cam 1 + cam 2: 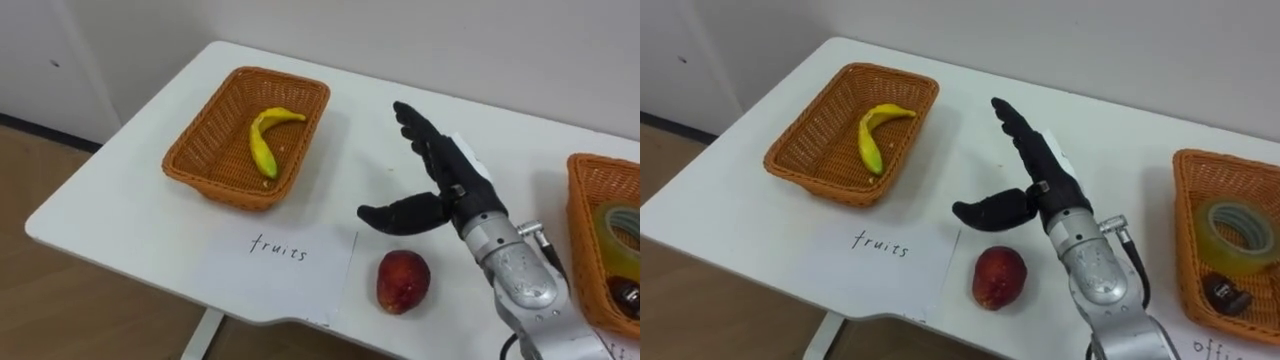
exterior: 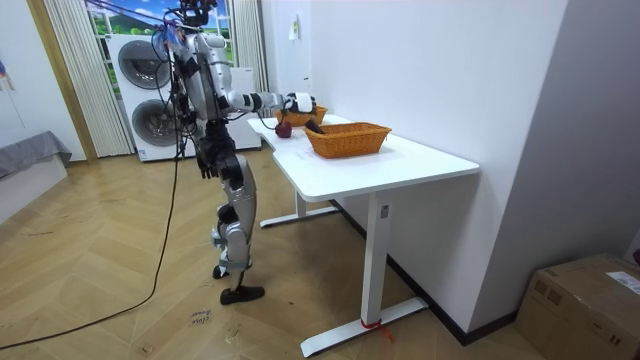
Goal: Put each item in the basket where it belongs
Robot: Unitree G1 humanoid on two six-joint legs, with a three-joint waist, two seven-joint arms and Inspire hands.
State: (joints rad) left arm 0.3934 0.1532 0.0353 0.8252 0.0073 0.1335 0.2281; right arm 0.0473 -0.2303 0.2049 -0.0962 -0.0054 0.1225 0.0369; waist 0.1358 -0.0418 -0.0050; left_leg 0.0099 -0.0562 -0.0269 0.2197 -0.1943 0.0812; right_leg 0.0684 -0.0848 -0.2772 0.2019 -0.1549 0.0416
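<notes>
- Reaching over the table [image 1: 120, 215] is the right hand [image 1: 455, 187], at centre frame. Its fingers are straight and point to the upper left, the thumb is spread out to the left, and it holds nothing.
- The red fruit [image 1: 403, 281] lies on the table at lower centre, near the front edge and just right of the paper label sheet [image 1: 280, 262]. Nothing is touching it.
- What matters most: the fruit sits below the thumb in the frame, on the palm side of the hand, close but apart. I judge the hand must draw back toward the bottom of the frame and come down before it can close on it.
- The fruit is a slightly long oval, its long axis running roughly up and down the frame, so I would close across its narrower width.
- The fruit basket [image 1: 190, 165] stands at upper left, well apart from the red fruit, with a banana [image 1: 264, 140] already inside.
- The other basket [image 1: 1187, 255] is at the right edge, holding a tape roll [image 1: 1238, 226] and a small dark item [image 1: 1223, 294] I cannot identify.
- In the room view the left hand [image 2: 206, 163] hangs at the robot's side, away from the table, so the right hand is much nearer.
- As I read it, the red fruit is the one piece not yet sorted.
</notes>
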